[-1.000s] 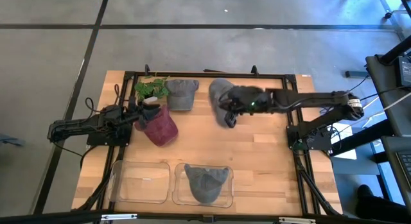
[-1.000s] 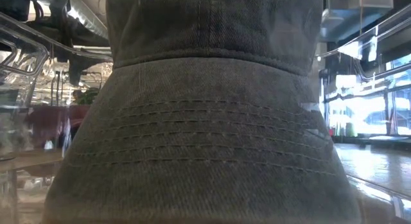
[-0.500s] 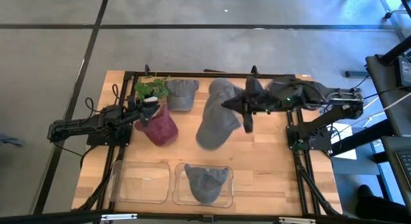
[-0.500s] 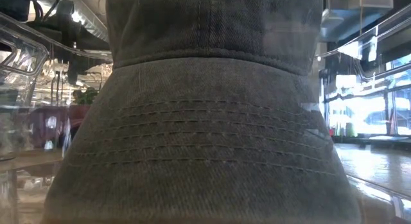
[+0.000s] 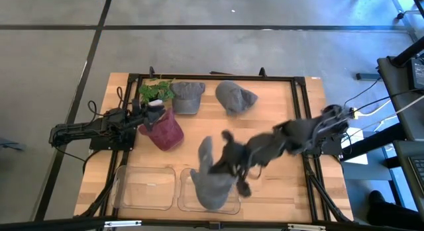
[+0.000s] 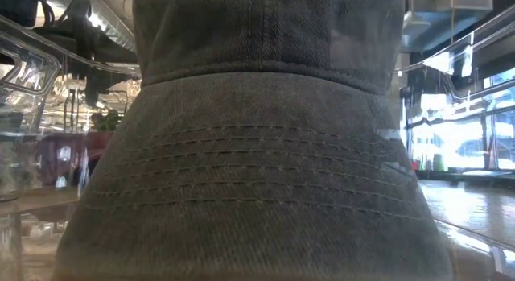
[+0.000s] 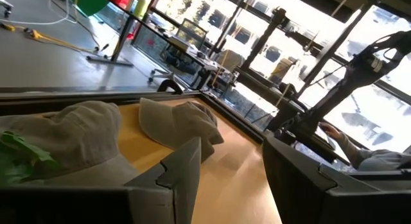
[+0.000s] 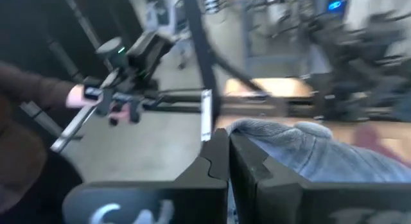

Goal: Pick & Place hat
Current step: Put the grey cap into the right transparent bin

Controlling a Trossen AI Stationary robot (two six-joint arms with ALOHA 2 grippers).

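Observation:
My right gripper (image 5: pixel 226 161) is blurred over the table's near middle, shut on a grey hat (image 5: pixel 205 155). The hat hangs above the right clear bin (image 5: pixel 233 206), where another grey hat (image 5: pixel 211 190) lies; that hat fills the low view (image 6: pixel 257 192). Two more grey hats rest on the far part of the table (image 5: pixel 236 97) (image 5: pixel 187 96). A maroon hat (image 5: pixel 167 132) lies by my left gripper (image 5: pixel 150 116), which waits open at the left (image 7: pixel 225 179). My right gripper holds the grey hat at one edge of its cloth (image 8: pixel 276 137), pinched between the shut fingers (image 8: pixel 215 163). Blur hides which part of the hat that is. The hat is lifted clear and hangs slack beside the gripper (image 5: pixel 204 151), over the bin.
A second clear bin (image 5: pixel 144 188) sits at the near left. A green plant (image 5: pixel 155 91) stands at the far left beside the hats. A black frame (image 5: pixel 212 76) borders the table. A person's hand (image 8: pixel 78 95) and sleeve show beyond the table.
My right gripper lifted a grey hat off the far middle of the table and swung it fast toward the near edge and leftward, until it came over the right bin. One grey hat stayed where the lifted one had been.

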